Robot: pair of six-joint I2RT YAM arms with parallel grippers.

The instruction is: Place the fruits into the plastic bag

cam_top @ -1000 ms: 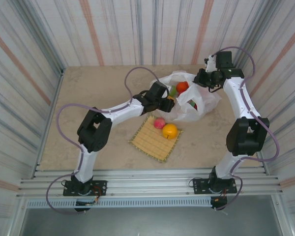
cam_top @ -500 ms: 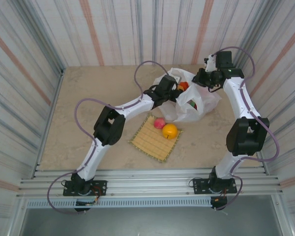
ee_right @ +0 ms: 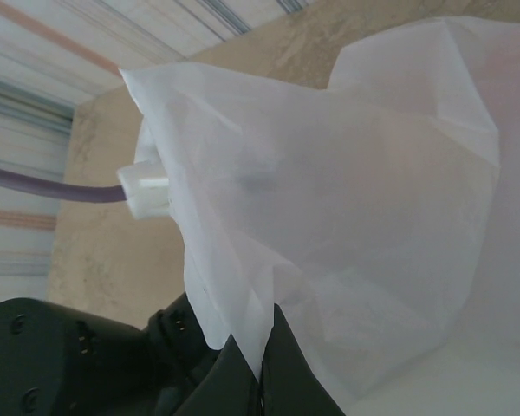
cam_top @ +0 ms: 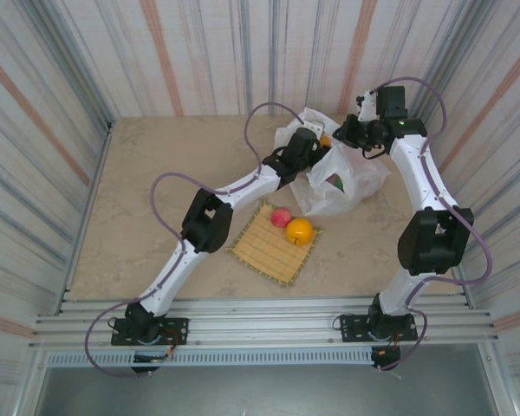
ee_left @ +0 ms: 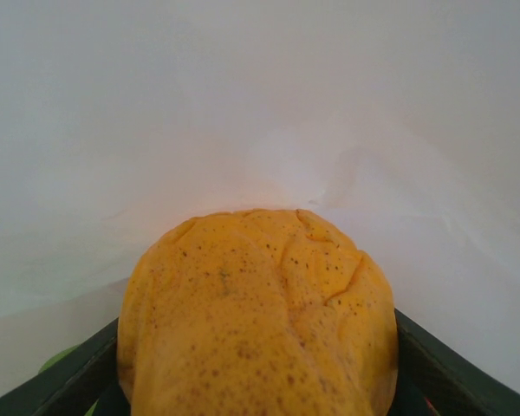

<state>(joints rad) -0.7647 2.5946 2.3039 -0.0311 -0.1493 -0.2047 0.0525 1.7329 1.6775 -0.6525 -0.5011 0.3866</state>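
L jaws, part-open, clamp a dimpled yellow-orange fruit (ee_left: 258,321) inside the plastic bag (cam_top: 357,184). R jaws, shut, pinch its rim. Fruit looks light, rigid, slick: grip across middle. Film flimsy. Pink apple (cam_top: 280,217), orange (cam_top: 300,230) sit on mat (cam_top: 264,253).

The left arm (cam_top: 243,184) stretches from its base toward 1 o'clock. The left gripper (cam_top: 314,147) is clamped around a fruit (ee_left: 258,321). The right arm (cam_top: 425,182) reaches toward 12 o'clock with its wrist turned to 9 o'clock. The right gripper (ee_right: 261,383) is pinched tight on the bag (ee_right: 347,199) edge.
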